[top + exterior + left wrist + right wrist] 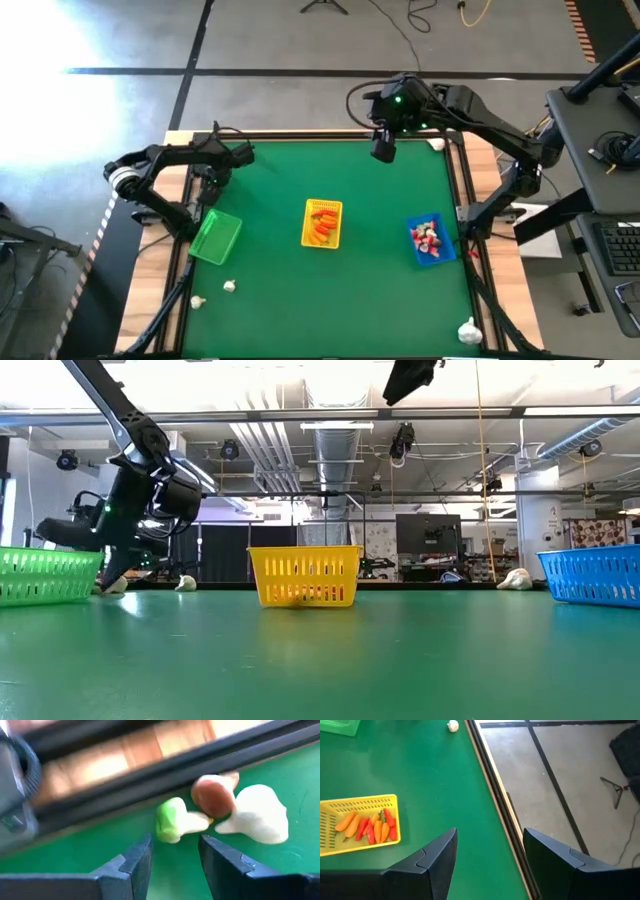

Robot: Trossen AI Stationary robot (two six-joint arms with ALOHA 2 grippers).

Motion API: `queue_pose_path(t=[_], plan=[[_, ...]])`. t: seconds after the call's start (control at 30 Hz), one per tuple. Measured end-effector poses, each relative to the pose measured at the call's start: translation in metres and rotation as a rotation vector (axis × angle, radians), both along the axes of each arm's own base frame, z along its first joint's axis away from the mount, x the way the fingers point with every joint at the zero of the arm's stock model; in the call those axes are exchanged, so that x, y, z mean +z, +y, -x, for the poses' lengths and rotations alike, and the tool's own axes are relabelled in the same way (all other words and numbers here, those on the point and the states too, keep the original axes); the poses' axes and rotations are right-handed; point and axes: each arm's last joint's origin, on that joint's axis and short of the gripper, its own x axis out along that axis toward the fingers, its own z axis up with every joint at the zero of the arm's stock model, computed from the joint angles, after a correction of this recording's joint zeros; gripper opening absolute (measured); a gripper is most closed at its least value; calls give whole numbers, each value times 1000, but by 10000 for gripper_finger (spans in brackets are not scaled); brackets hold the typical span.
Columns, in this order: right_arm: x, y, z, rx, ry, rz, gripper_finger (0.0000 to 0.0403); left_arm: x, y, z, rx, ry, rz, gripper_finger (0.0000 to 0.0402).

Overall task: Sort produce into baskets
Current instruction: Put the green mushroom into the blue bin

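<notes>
My left gripper [175, 845] stands open low over the table's left edge, behind the green basket [215, 238]. Just beyond its fingertips lie three small pieces close together: a green-and-white one [172, 820], a reddish-brown one [215, 796] and a white one [260, 816]. Nothing sits between the fingers. My right gripper [490, 837] hangs open and high over the table's far edge [383, 150]. The yellow basket [322, 223] holds orange and red pieces [370, 827]. The blue basket [430, 240] holds red-and-white pieces.
Loose white pieces lie near the front left [229, 286] [198, 299], at the front right corner [468, 330] and at the far right corner [436, 143]. A dark frame rail [150, 775] runs along the table edge close behind the left gripper's pieces.
</notes>
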Motion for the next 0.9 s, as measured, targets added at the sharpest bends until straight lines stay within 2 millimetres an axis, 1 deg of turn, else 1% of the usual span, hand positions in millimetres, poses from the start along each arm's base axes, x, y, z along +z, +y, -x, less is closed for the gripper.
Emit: queue_pose_path(t=[0.07, 0.17, 0.27, 0.43, 0.53, 0.63, 0.77, 0.9], plan=[[1, -2, 3, -16, -2, -5, 219, -3, 0, -1, 50, -38, -22, 144], [2, -4, 7, -30, 1, -8, 219, -4, 3, -3, 50, -73, -61, 144], [3, -5, 11, -39, 2, -9, 219, -4, 3, -4, 18, -71, -60, 144], [4, -5, 12, -32, 2, -1, 219, -4, 3, -3, -107, -46, -2, 146], [4, -5, 12, -30, 3, 0, 219, -3, 3, -3, -113, -49, -3, 153], [2, -6, 9, -23, 8, 5, 219, 1, 5, -8, -140, -59, -20, 159], [0, -8, 6, -23, 17, 1, 219, 8, 1, -11, -191, -39, -22, 160], [-2, -8, 6, -41, 16, -18, 219, 32, -9, -21, -306, -13, -123, 160]])
